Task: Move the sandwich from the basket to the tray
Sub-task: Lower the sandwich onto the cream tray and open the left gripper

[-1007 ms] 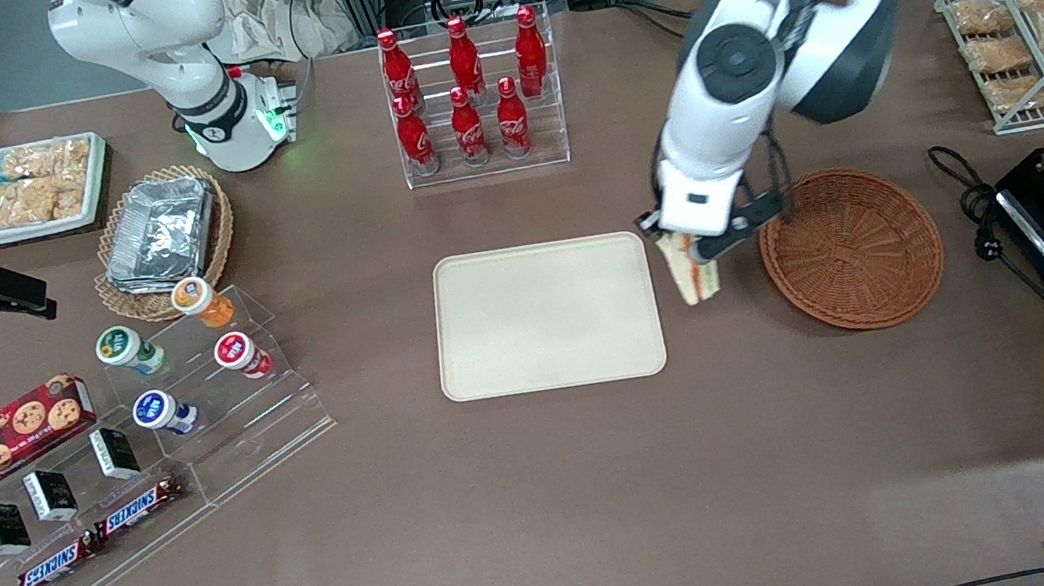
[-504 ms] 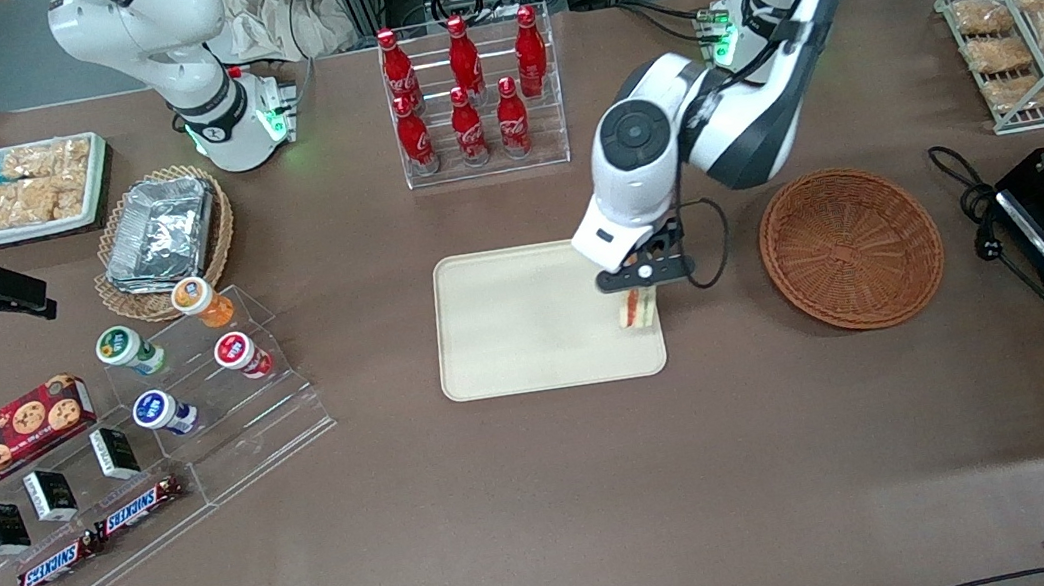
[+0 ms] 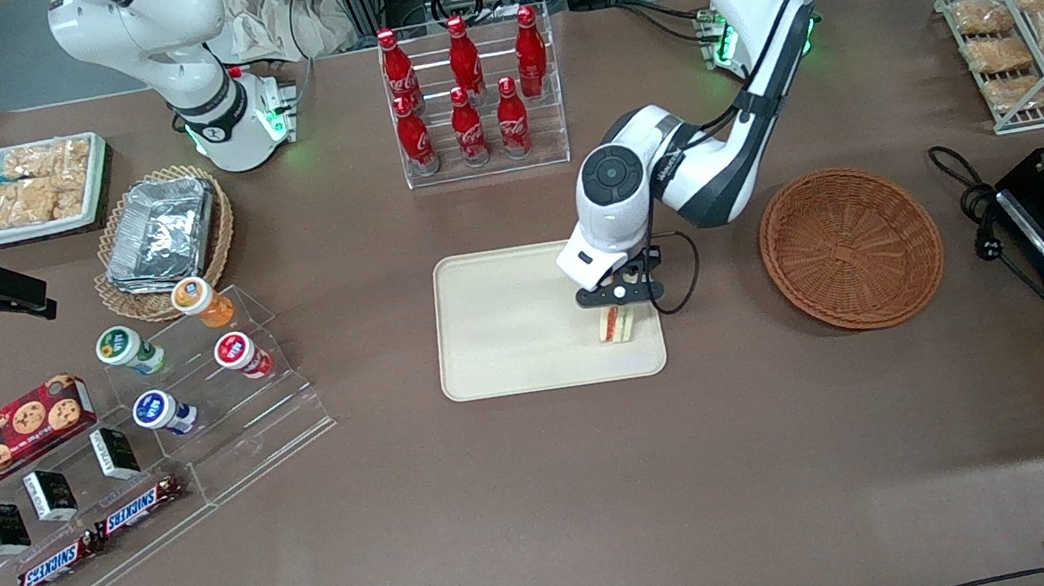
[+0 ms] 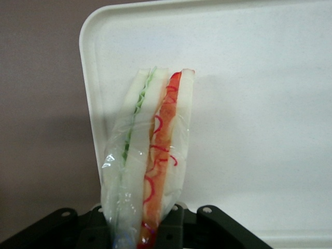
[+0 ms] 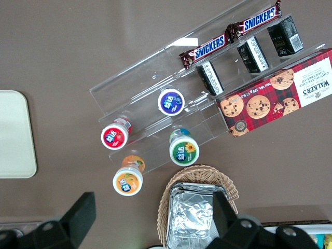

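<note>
1. My gripper is low over the tray, at the tray's end toward the working arm's side.
2. Jaws are closed on the sandwich, one finger on each bread face. The wrist view shows it clamped at its base between my fingers.
3. Sandwich is in clear wrap and held on edge, with the cut side showing a green layer beside a red-orange one.
4. It sits over the tray surface, near the tray corner closest to the front camera on the basket side. I can't tell if its tip touches the tray.
5. The basket is on the table just beside the tray, toward the working arm's end. It holds nothing.
6. The rack of red bottles stands farther from the front camera than the tray.
7. The foil container in the pale wicker basket and the snack display lie toward the parked arm's end.
</note>
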{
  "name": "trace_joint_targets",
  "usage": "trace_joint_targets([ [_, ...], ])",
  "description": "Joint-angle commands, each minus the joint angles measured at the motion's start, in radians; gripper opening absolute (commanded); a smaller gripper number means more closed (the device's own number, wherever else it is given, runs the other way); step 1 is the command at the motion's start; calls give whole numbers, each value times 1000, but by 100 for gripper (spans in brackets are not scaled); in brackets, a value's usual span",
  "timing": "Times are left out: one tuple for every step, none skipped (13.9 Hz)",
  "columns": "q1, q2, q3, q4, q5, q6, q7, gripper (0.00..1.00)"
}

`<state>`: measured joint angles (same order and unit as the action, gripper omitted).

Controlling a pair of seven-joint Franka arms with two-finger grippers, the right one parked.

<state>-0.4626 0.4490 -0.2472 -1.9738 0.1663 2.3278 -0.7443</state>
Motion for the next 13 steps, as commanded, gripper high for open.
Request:
trace_joint_targets([
  [4, 10, 3, -2, 19, 19, -49, 0],
  [4, 13, 5, -2, 19, 24, -53, 0],
  [4, 17, 5, -2, 19, 27, -67, 0],
  [4, 25, 5, 1, 19, 27, -84, 0],
  [4, 31, 8, 3, 19, 27, -95, 0],
  [4, 39, 15, 4, 19, 31, -95, 0],
  [4, 40, 17, 4, 19, 33, -95, 0],
  [4, 43, 17, 4, 19, 33, -93, 0],
  [4, 45, 17, 4, 19, 33, -93, 8],
  [4, 45, 17, 4, 19, 33, -93, 65],
  [4, 45, 17, 6, 19, 35, -92, 100],
  [5, 43, 17, 7, 19, 33, -92, 100],
  [5, 45, 17, 7, 19, 35, -90, 100],
])
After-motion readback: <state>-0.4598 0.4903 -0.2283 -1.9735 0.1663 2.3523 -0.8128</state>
